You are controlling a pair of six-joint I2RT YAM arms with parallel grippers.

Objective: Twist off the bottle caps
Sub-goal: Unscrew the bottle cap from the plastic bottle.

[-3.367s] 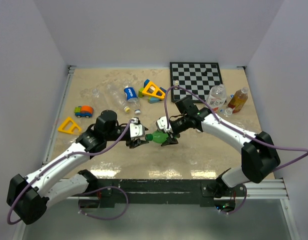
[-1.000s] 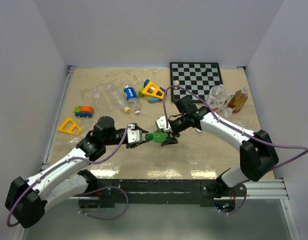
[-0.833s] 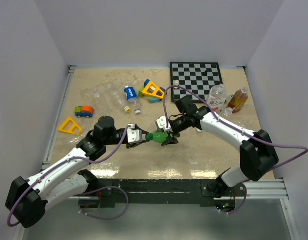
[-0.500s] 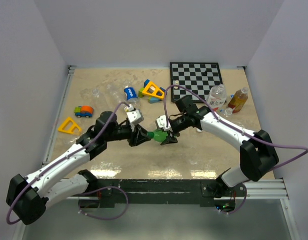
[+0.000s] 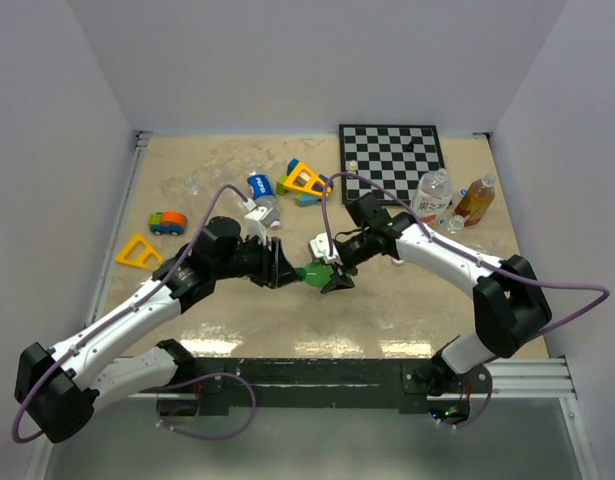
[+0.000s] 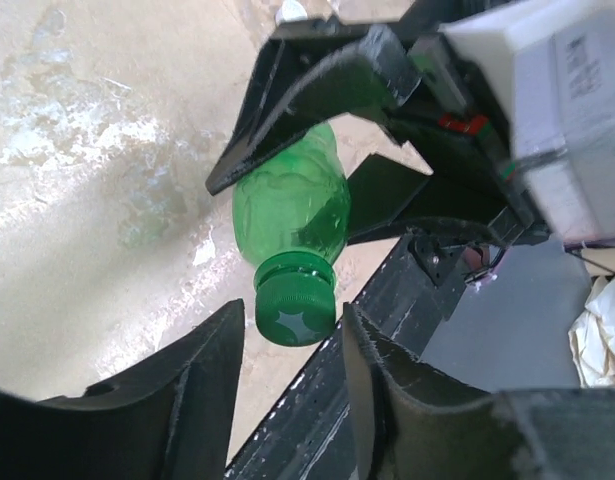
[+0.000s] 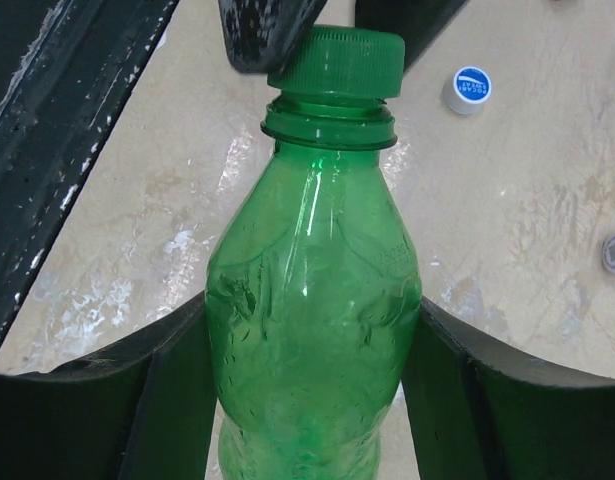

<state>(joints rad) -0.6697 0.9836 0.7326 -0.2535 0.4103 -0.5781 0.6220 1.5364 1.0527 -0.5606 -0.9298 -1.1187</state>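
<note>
A small green bottle [image 5: 314, 272] lies level above the table, with my right gripper [image 5: 328, 273] shut on its body. In the right wrist view both fingers press the bottle [image 7: 312, 330] at its widest part. Its green cap [image 6: 295, 310] is on the neck and points at my left gripper [image 5: 284, 271]. In the left wrist view the left gripper [image 6: 292, 338] has one finger on each side of the cap, with a thin gap showing on both sides. The same cap [image 7: 337, 60] shows in the right wrist view between the two dark left fingertips [image 7: 265, 35].
A loose blue-and-white cap [image 7: 468, 88] lies on the table beyond the bottle. At the back are a chessboard [image 5: 392, 150], a clear bottle lying down [image 5: 259, 190], toy blocks [image 5: 305, 182], and two upright bottles [image 5: 432, 192] [image 5: 475, 198]. A toy car [image 5: 167, 222] and yellow triangle [image 5: 139, 250] sit left.
My left wrist has rolled over, bringing its fingers around the green cap. The right arm and the bottle have stayed where they were.
</note>
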